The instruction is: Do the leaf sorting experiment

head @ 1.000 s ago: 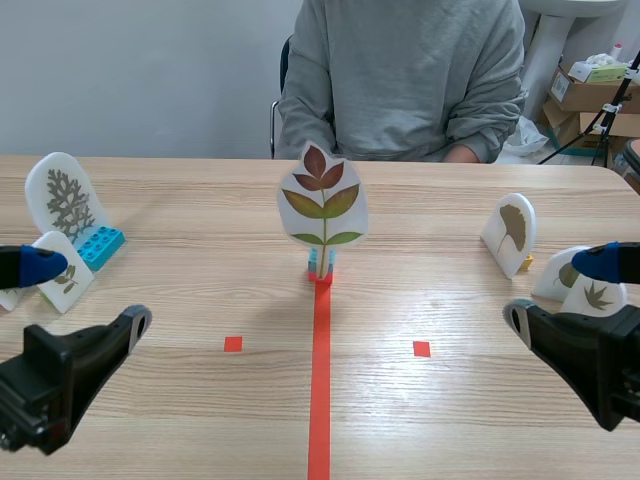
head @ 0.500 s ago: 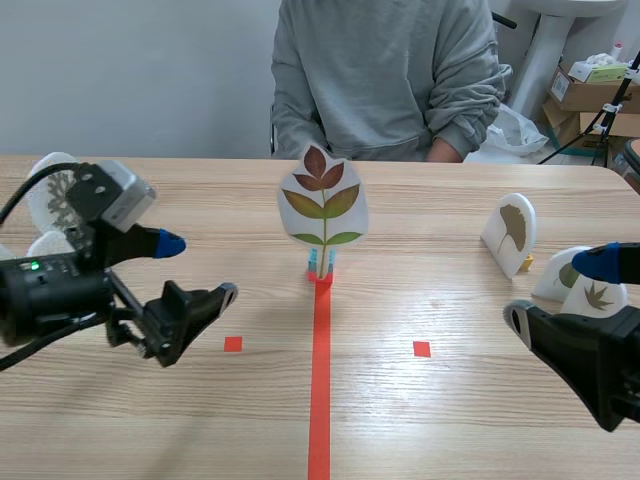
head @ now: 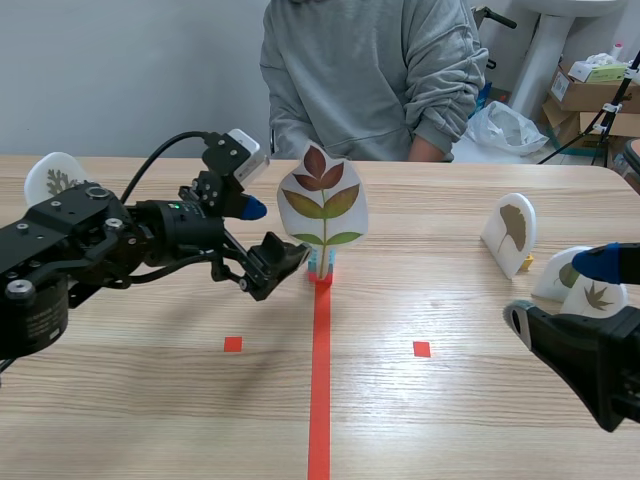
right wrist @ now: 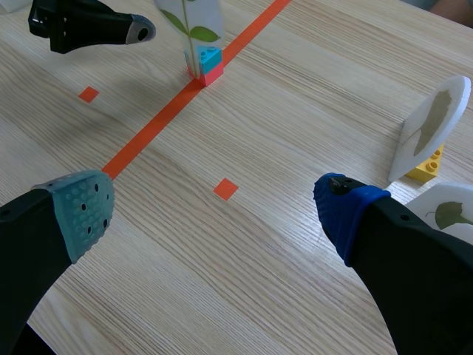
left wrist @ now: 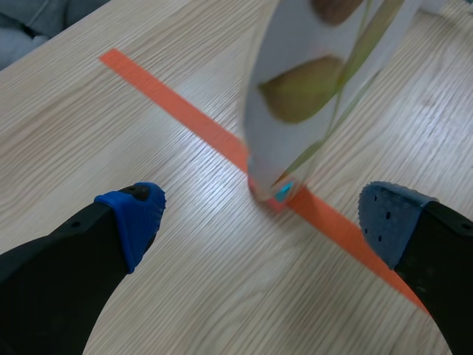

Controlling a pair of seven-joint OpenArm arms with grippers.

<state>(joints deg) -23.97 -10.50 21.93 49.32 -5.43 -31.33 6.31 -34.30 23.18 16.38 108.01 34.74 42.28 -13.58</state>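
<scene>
A white card with a red-and-green leaf sprig stands upright on a small red and blue brick at the far end of the orange tape line. My left gripper hangs open just left of it. In the left wrist view the card and its brick stand just ahead of the open left gripper, not touching either finger. My right gripper stays open, low at the right; in its own view the right gripper holds nothing, and the sprig card stands far ahead.
A ginkgo card on a yellow brick stands at the right, with two more leaf cards near the right gripper. At the far left another card peeks out behind the left arm. A person in a grey sweater sits across.
The left arm has swung from the table's left side to the middle, bringing its open gripper beside the sprig card. The person has shifted to the left. The right arm has stayed put.
</scene>
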